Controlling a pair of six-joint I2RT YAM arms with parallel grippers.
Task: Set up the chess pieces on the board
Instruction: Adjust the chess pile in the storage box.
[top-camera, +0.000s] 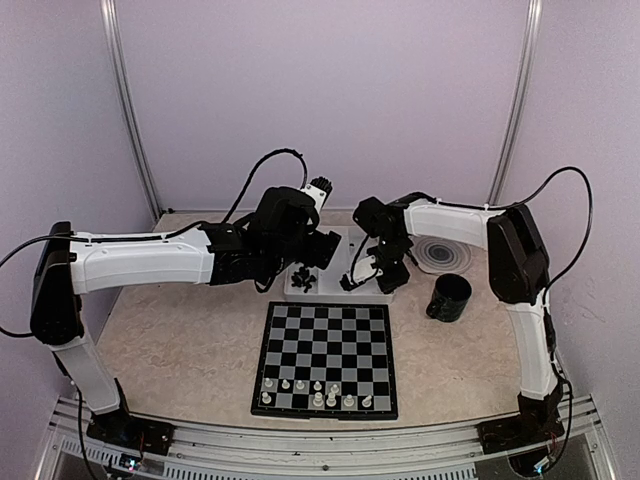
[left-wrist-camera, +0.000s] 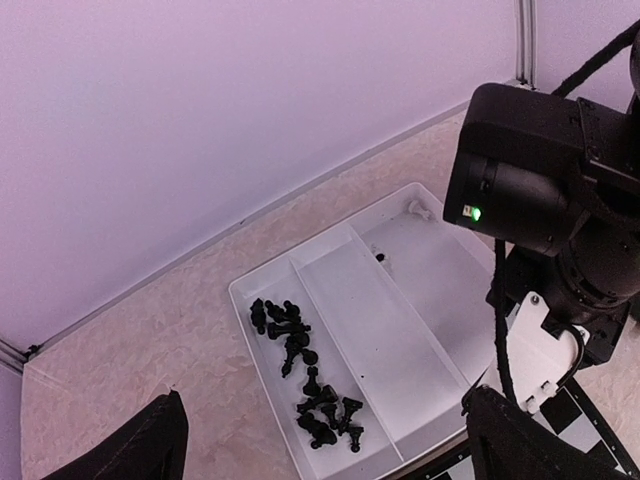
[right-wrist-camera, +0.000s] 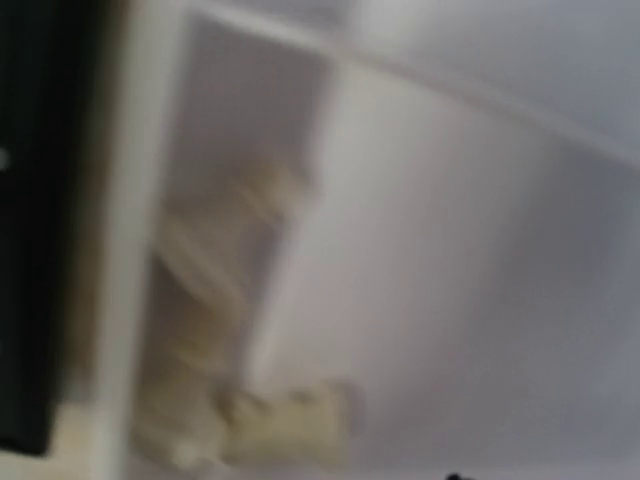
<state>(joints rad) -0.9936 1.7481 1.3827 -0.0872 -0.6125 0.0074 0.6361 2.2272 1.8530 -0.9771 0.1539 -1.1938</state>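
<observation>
Beige table (top-camera: 170, 345) under board (top-camera: 325, 345) and tray (left-wrist-camera: 370, 330)

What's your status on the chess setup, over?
Left hand open above tray; right hand over tray, state unclear. White pieces on near rows of board, black pieces heaped in tray. Black cup beside board, clear.

Even, soft lilac-tinted light, faint shadows; the right wrist view is badly blurred.

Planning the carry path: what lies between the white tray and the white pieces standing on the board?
Between tray and white pieces: only a strip of table and bare board squares, in the top view.
</observation>
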